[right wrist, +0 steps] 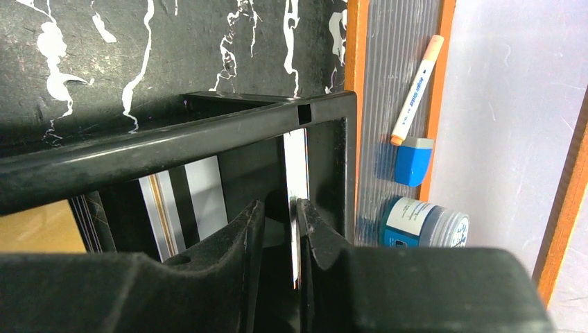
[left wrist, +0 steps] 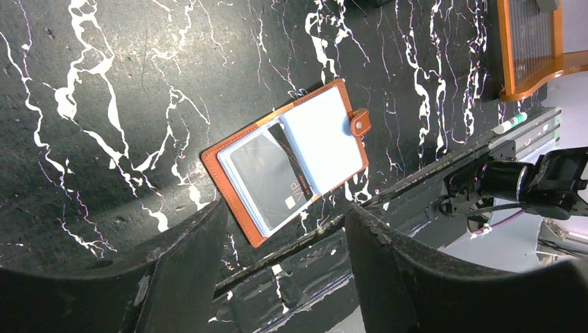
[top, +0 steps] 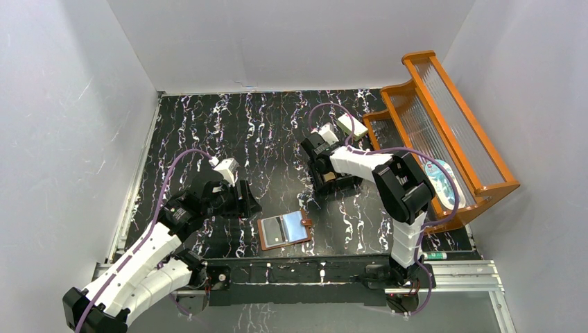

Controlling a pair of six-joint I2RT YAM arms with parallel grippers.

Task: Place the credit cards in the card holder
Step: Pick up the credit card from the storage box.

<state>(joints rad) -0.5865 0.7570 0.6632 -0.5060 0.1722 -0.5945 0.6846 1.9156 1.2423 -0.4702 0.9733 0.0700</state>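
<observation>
Card holder (left wrist: pixel 322 135): is lying open and flat on the marble-patterned table (left wrist: pixel 104 104), near its front edge. A dark card (left wrist: pixel 267 173) is sitting in the left pocket, and the right pocket is showing pale and empty.
Credit cards: are standing on edge in the black box (right wrist: pixel 208 139), apart from the holder. The white and grey cards (right wrist: pixel 201 201) are leaning in the middle compartment, and one pale card (right wrist: pixel 297 166) is standing by the right-hand wall.
Right gripper (right wrist: pixel 281 215): is reaching into the box with its fingers narrowed about the pale card. They are not pinching it yet.
Left gripper (left wrist: pixel 284 222): is hovering to the left of the holder, fingers standing wide and carrying nothing.
Handling, judged: the card is looking light, thin, stiff yet springy, and slick-faced. It is likely to twist or slip if pinched at a corner.
Hold point, judged: across both flat faces near one short edge, leaving the far end free for feeding into a pocket.
</observation>
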